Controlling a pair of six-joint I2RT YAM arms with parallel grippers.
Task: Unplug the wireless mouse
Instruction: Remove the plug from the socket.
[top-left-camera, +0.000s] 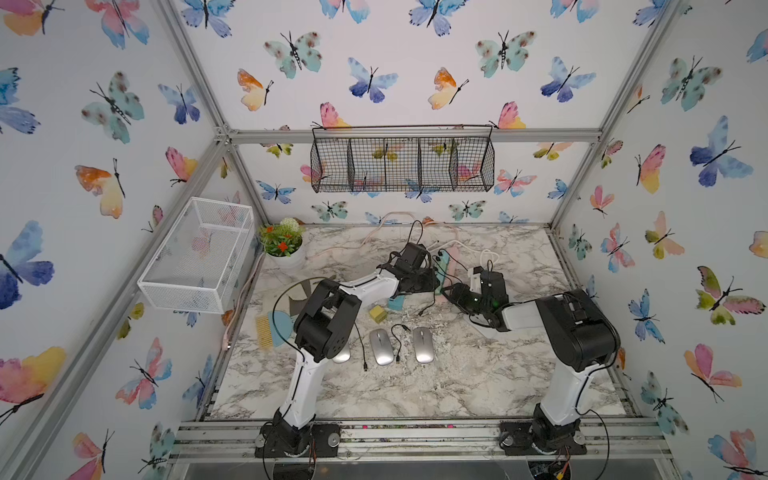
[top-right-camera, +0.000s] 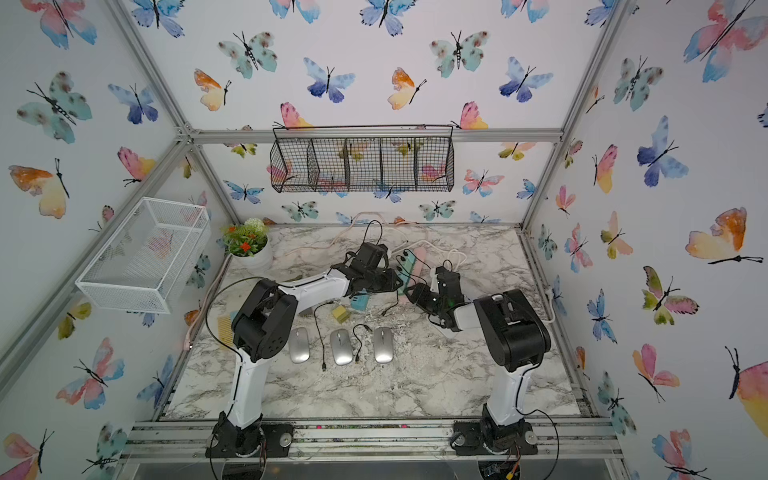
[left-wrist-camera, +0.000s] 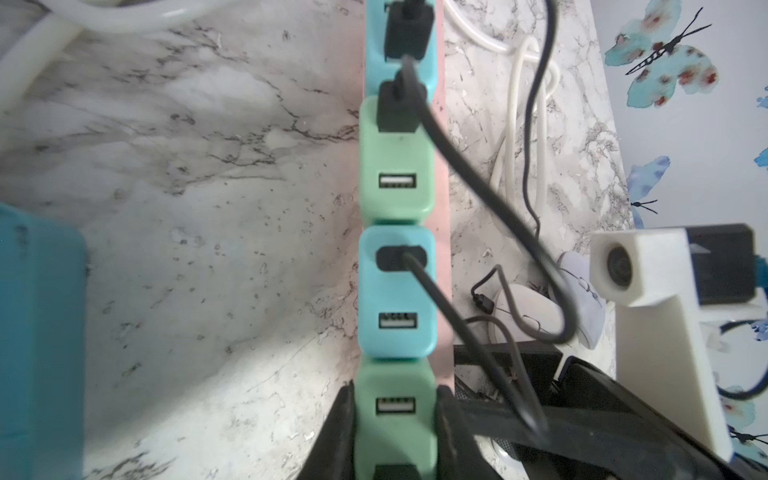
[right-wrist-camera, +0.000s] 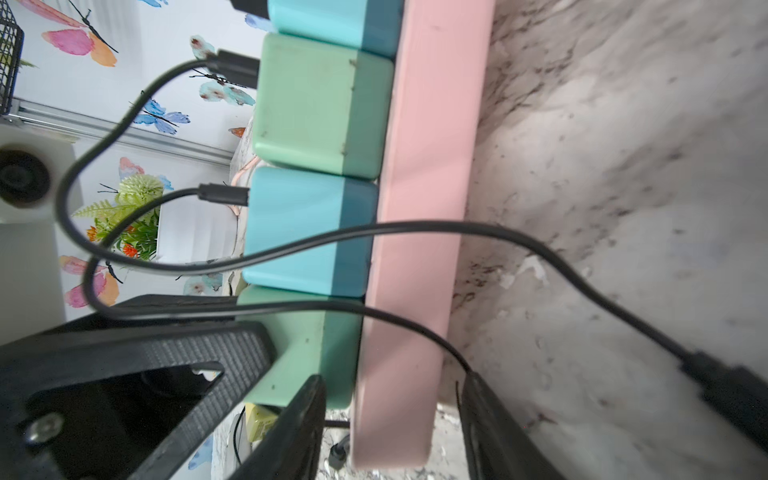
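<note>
Pink power strip (right-wrist-camera: 428, 166); mint-green chargers (right-wrist-camera: 316, 104) and turquoise chargers (right-wrist-camera: 307, 208); black cables (right-wrist-camera: 457, 226); silver mice (top-left-camera: 381, 347); white marble-patterned tabletop (top-left-camera: 457, 386) with grey veins.

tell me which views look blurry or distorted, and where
Left wrist view: the green charger in the left pincer is soft, the teal block close to the lens smeared. Right wrist view: the black plug nearest the lens is blurred, the pink power strip crisper. Both top views: wide-angle stretch splays the frame posts; light is even, no glare.
</note>
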